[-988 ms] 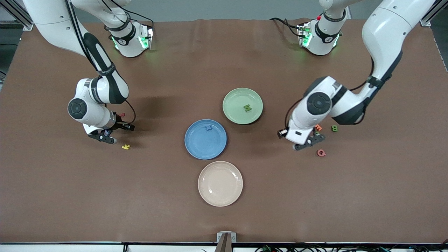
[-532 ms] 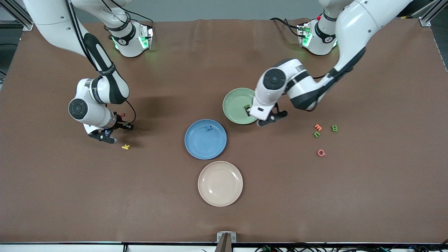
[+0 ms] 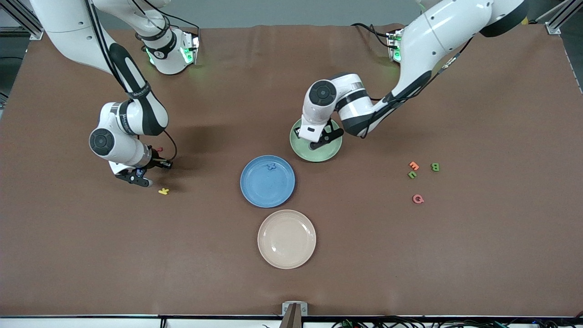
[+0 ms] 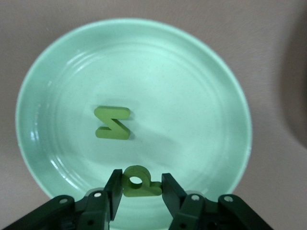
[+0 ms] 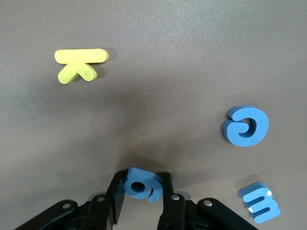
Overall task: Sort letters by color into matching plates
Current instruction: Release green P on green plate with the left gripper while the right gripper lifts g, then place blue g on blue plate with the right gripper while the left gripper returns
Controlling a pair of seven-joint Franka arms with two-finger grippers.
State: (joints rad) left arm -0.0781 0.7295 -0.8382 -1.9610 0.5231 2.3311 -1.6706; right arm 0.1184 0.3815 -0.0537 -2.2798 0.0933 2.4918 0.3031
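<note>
Gripping a small green letter (image 4: 139, 182) between its two fingers, the left gripper (image 3: 319, 140) hangs over the pale green plate (image 3: 329, 152), which serves as the landmark in the middle of the table. A second green letter, a Z shape (image 4: 113, 122), already lies flat inside that plate. Just beside the green plate, nearer the front camera, sits the blue plate (image 3: 255, 191) with one blue letter (image 3: 271, 166) lying in it, and nearer the camera again sits the beige plate (image 3: 286, 238). Well apart from the green plate, toward the left arm's end of the table, two more green letters (image 3: 435, 167) lie among an orange letter (image 3: 413, 165) and a red one (image 3: 417, 198). Toward the right arm's end, the right gripper (image 5: 142, 191) is clamped on a blue letter (image 5: 142, 183) low over the table, with a yellow K (image 5: 79, 64) and two other blue letters (image 5: 246, 126) lying on the brown surface around it.
</note>
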